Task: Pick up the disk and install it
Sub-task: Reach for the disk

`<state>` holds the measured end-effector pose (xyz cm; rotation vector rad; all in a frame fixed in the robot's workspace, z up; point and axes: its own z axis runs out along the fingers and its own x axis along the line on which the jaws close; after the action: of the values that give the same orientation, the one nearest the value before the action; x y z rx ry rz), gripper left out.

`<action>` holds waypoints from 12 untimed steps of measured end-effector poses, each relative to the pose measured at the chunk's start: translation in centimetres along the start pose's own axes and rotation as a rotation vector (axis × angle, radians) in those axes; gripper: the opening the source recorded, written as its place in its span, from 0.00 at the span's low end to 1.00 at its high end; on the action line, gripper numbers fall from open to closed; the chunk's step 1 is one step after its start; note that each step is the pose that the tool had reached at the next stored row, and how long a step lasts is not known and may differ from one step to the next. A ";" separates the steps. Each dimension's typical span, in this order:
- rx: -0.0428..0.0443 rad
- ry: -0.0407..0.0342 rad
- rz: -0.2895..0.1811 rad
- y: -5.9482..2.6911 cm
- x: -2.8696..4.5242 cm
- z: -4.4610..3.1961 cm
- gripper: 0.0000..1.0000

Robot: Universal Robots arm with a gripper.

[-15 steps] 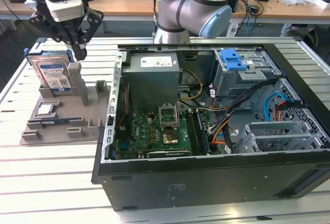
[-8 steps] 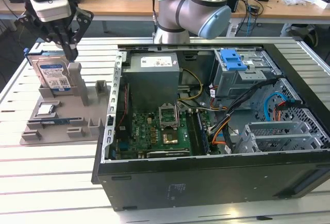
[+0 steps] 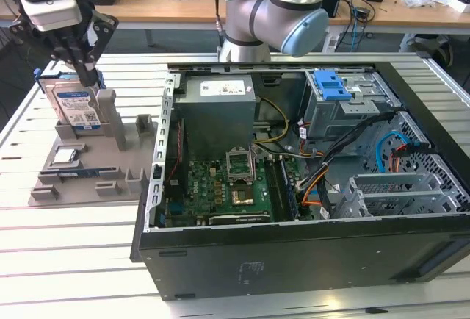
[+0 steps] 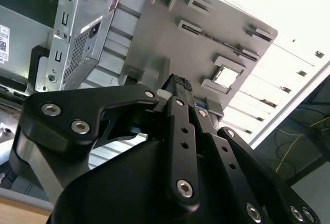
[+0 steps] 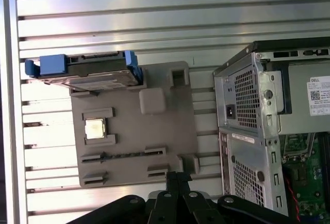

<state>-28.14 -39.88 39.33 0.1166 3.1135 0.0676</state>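
Note:
The disk stands on edge in a slot at the back of a grey holder, its white-and-blue label facing forward and a blue frame around it. The first wrist view shows the disk edge-on, with the blue frame at both ends. My gripper hangs just above the disk's upper edge at the exterior view's left. The fingers are pressed together with nothing between them, in both wrist views. I cannot tell whether the tips touch the disk.
A small square silver chip lies in a pocket of the holder. The open computer case lies to the exterior view's right, with a motherboard, cables and a light blue clip on the drive bay. The table is slatted metal.

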 end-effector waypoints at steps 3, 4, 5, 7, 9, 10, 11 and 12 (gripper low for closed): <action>0.0004 0.0000 0.000 -0.07 0.96 -0.03 0.10; 0.0005 0.0000 0.000 -0.09 1.15 -0.03 0.10; 0.0005 0.0000 0.000 -0.11 1.48 -0.04 0.10; 0.0007 0.0000 0.000 -0.14 1.91 -0.05 0.10; 0.0007 -0.0001 0.000 -0.20 2.67 -0.07 0.10; 0.0007 0.0000 0.000 -0.22 2.92 -0.08 0.10; 0.0007 0.0000 0.000 -0.23 3.03 -0.08 0.10; 0.0007 0.0000 0.000 -0.24 3.19 -0.09 0.10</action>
<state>-31.34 -39.88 39.33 0.1165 3.1135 0.0665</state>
